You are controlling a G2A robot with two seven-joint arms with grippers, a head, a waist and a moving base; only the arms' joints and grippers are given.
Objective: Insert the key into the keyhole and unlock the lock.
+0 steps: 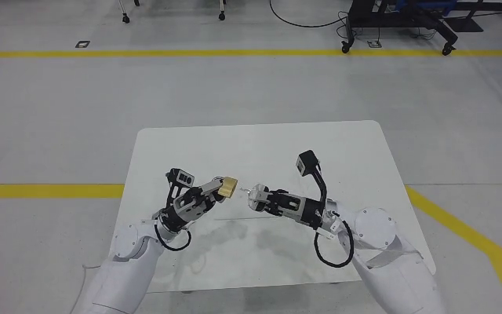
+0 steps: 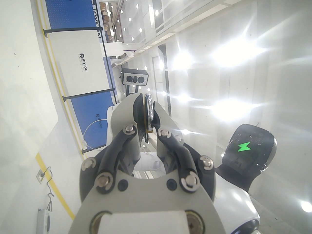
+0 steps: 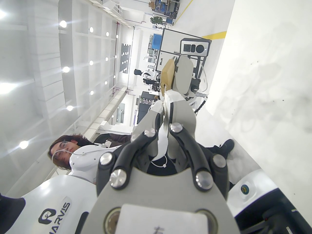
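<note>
- Here you see the lock [image 1: 228, 187], a small brass padlock, held in the air over the middle of the desk [image 1: 314, 145], not lying on it.
- Your left tool [image 1: 220, 189] is pressed together on the lock. In the left wrist view its two fingers pinch the thin brass edge between their pads, with a shiny metal part of the lock showing at the fingertips.
- In the top view the brass body juts past the left tool's fingertips toward your other arm.
- The key [image 1: 249, 191], small and silver-coloured, sits just beside the lock on the right, at about the same height above the desk.
- Your right tool [image 1: 256, 195] is closed tight on the key, with only the key's short front end sticking out past the fingertips.
- The key's tip points straight at the lock.
- From above, a narrow gap shows between the tip and the brass. In the right wrist view the tip lines up right at the lock's near face.
- The two do not touch, and the keyhole itself is too small to make out.
- The two tools face each other nose to nose, each arm coming in from the desk's near edge on its own side.
- The desk is white with rounded corners and stands on a pale floor crossed by a yellow line [image 1: 235, 53].
</note>
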